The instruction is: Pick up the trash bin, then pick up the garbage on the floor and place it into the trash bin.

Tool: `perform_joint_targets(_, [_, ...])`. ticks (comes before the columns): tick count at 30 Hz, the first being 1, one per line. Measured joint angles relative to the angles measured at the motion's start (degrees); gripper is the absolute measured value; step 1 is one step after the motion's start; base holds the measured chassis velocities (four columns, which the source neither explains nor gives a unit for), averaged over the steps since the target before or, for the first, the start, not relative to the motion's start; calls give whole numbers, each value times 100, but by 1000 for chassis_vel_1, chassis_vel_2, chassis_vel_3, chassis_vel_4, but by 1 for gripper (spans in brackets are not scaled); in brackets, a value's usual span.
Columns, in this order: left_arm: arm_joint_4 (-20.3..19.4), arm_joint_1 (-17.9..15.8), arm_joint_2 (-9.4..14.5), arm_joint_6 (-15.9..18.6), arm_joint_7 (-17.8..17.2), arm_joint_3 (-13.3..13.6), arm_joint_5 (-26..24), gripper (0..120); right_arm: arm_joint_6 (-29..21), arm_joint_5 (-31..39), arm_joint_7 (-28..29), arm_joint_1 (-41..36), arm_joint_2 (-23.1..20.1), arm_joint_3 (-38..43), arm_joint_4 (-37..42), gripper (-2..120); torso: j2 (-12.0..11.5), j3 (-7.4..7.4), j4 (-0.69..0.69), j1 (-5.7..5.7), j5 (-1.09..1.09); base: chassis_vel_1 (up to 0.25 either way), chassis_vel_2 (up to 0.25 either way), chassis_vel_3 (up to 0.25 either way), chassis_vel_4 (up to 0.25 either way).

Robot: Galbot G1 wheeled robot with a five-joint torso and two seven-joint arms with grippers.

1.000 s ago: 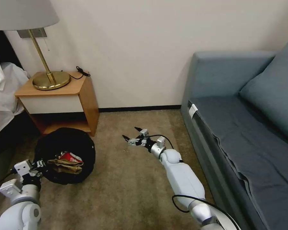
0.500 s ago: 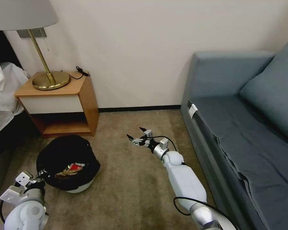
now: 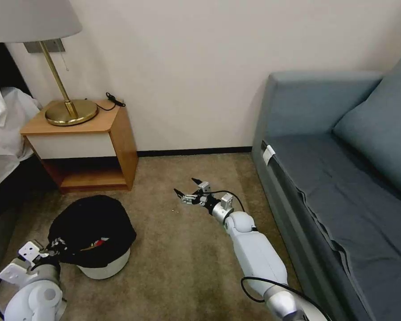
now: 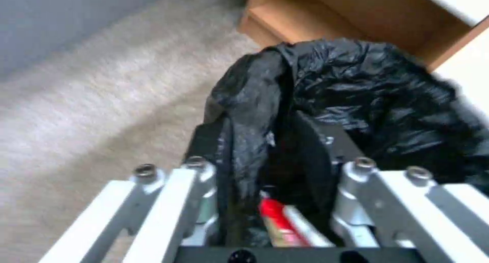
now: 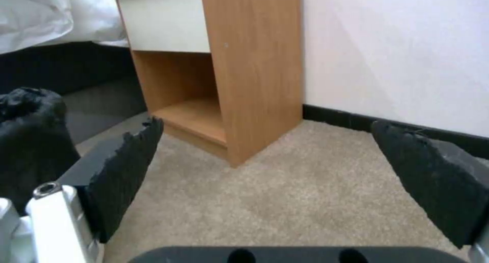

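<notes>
The fingers [image 4: 204,179] of the left gripper [image 3: 53,246] are opening around the bag-lined rim of the trash bin [image 3: 103,263], which sits on the carpet at the robot's 10 o'clock, tilted away, a red packet [image 3: 96,244] showing inside. The bin lies at 3 o'clock from that gripper. The right gripper [image 3: 188,191] hovers over bare carpet at 12 o'clock, its fingers wide apart and holding nothing, well apart from the bin. The nightstand [image 3: 82,138] stands behind the bin.
</notes>
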Motion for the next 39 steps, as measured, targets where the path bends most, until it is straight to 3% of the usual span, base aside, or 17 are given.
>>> perform_joint_targets(2, [13, 38, -2, 31, 0, -15, 459, 53, 12, -1, 4, -19, 0, -2, 11, 100, 0, 0, 0, 0, 0, 0, 0, 0, 0])
perform_joint_targets(6, [-11, 96, -12, 33, 0, -61, 784, 68, 59, -14, 10, -42, 0, -5, 12, 100, 0, 0, 0, 0, 0, 0, 0, 0, 0])
perform_joint_targets(11, [-69, 176, -41, -261, 46, -168, 1363, 86, 161, -38, 175, -87, 0, -5, 14, 100, 0, 0, 0, 0, 0, 0, 0, 0, 0])
perform_joint_targets(13, [-79, 220, -60, -595, 121, -218, 1819, 94, 169, -14, 353, -128, 0, -5, 43, 100, 0, 0, 0, 0, 0, 0, 0, 0, 0])
perform_joint_targets(14, [-67, 236, -70, -921, 189, -229, 2102, 97, 169, 0, 462, -147, 0, -4, 69, 100, 0, 0, 1, 0, -1, 0, 0, 0, 0])
perform_joint_targets(15, [-67, 236, -70, -921, 189, -229, 2102, 97, 169, 0, 462, -147, 0, -4, 69, 100, 0, 0, 1, 0, -1, 0, 0, 0, 0])
perform_joint_targets(18, [38, 299, -67, -2253, 546, -239, 3326, 100, 50, 314, 985, -282, -1, -116, 291, 100, 0, 0, 0, 0, 0, 0, 0, 0, 0])
perform_joint_targets(19, [38, 299, -67, -2253, 546, -239, 3326, 100, 50, 314, 985, -282, -1, -116, 291, 100, 0, 0, 0, 0, 0, 0, 0, 0, 0])
perform_joint_targets(22, [89, 366, 29, -2672, 1032, -65, 3779, 100, -246, 815, 1563, -440, 0, -260, 662, 100, 0, 0, 1, 0, 0, 0, 0, 0, 0])
perform_joint_targets(23, [89, 366, 29, -2672, 1032, -65, 3779, 100, -246, 815, 1563, -440, 0, -260, 662, 100, 0, 0, 1, 0, 0, 0, 0, 0, 0])
perform_joint_targets(26, [167, 269, 106, -2839, 1520, 145, 3943, 100, -337, 985, 1885, -570, 0, -264, 909, 100, 0, 0, 0, 0, -1, 0, 0, 0, 0])
perform_joint_targets(31, [172, 125, 202, -2939, 2039, 464, 3943, 100, -422, 1074, 2127, -756, 0, -222, 1176, 100, 0, 0, 0, 0, 0, 0, 0, 0, 0])
perform_joint_targets(39, [307, -197, 251, -2809, 2241, 833, 3821, 100, -475, 1088, 2190, -1045, 0, -179, 1479, 100, 0, 0, 0, 0, 0, 0, 0, 0, 0])
